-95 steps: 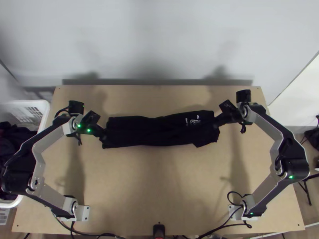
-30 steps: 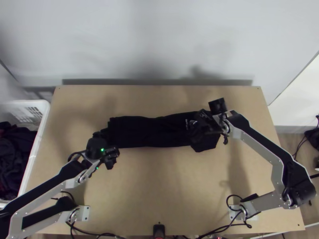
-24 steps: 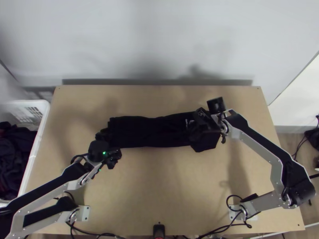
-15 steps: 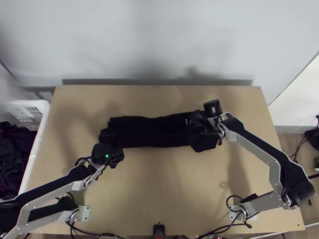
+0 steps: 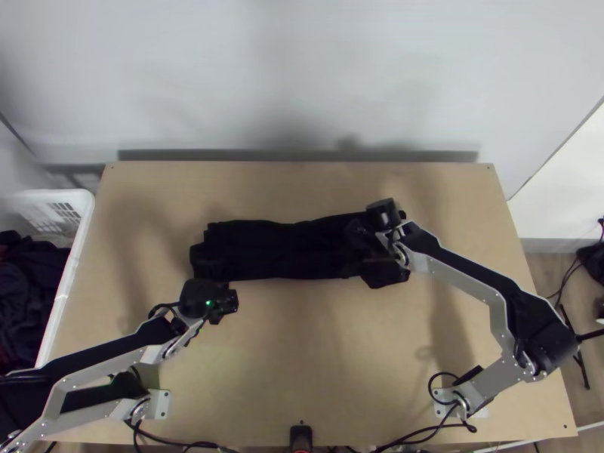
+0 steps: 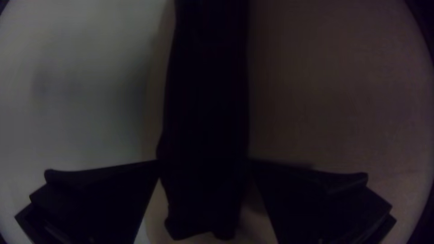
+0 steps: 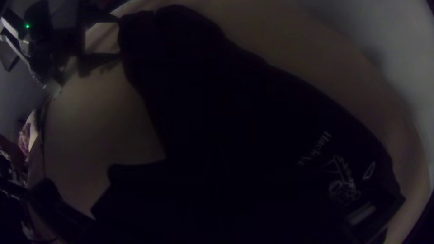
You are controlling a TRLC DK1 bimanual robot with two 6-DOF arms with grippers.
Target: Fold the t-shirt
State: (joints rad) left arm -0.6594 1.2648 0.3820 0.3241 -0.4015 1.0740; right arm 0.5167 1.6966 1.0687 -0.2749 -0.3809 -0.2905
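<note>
Two arms of silver-grey links and black joints, the left arm and the right arm; one light wooden surface; one black cloth t-shirt, lying in a long, narrow folded strip crosswise on the far half of the surface. Two black pincers, one per arm. The left pincer, spread wide, stands at the shirt's left end, its two flat black fingers to either side of the strip; whether they touch the fabric cannot be told. The right pincer is over the shirt's right part; whether it is spread or pressed together cannot be told. By view: the top view gives the whole layout, with one white plastic basket beside the surface's left side, holding dark cloth, pieces uncounted, and one small black device at the near edge, between the arm bases. The left wrist view looks along the strip and details its uneven end, between the fingers. The right wrist view adds pale print near one end of the shirt, with the left pincer farther off, at the other end.
</note>
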